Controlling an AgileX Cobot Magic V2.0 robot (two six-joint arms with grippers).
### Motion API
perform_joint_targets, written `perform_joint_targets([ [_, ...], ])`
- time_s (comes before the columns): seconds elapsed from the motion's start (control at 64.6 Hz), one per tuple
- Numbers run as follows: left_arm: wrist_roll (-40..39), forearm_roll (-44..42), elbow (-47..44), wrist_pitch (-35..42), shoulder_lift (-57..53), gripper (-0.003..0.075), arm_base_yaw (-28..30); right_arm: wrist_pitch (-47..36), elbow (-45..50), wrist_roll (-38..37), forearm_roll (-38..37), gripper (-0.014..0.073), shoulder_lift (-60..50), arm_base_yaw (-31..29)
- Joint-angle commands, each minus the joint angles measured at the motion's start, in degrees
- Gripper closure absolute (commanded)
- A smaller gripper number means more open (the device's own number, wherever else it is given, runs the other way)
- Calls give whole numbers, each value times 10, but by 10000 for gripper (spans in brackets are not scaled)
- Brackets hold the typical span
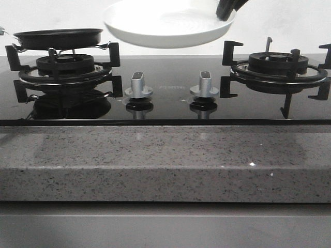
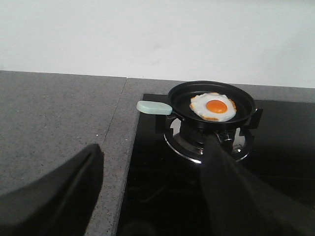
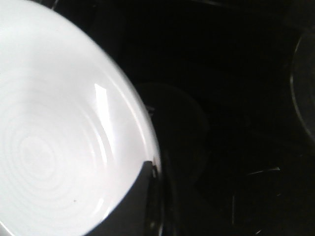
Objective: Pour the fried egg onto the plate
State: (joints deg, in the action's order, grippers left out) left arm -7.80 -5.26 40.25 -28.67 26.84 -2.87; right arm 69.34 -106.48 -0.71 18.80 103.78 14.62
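The fried egg (image 2: 213, 106), white with an orange yolk, lies in the black frying pan (image 2: 211, 105) on the left burner. The pan's pale green handle (image 2: 153, 107) points towards the counter. In the front view the pan (image 1: 58, 37) hides the egg. My left gripper (image 2: 147, 196) is open and empty, a short way from the pan and well higher than the hob. My right gripper (image 1: 226, 11) is shut on the rim of the white plate (image 1: 165, 26) and holds it in the air above the hob's middle. The plate (image 3: 59, 132) is empty.
Two silver knobs (image 1: 138, 85) (image 1: 205, 84) stand on the black glass hob. The right burner (image 1: 279, 64) has a bare pan support. A speckled grey counter (image 1: 155, 155) runs along the front and to the left of the hob (image 2: 54, 113). A white wall stands behind.
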Motion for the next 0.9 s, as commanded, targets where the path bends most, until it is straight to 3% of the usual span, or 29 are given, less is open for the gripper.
perform_joint_targets([
  [0.0, -4, -2, 19, 49, 6, 282, 2, -66, 53, 16, 19, 662, -72, 14],
  [0.325, -4, -2, 19, 49, 6, 282, 2, -179, 217, 23, 19, 662, -109, 24],
  [0.883, -4, -2, 19, 49, 6, 282, 2, -181, 224, 23, 19, 662, -90, 24],
])
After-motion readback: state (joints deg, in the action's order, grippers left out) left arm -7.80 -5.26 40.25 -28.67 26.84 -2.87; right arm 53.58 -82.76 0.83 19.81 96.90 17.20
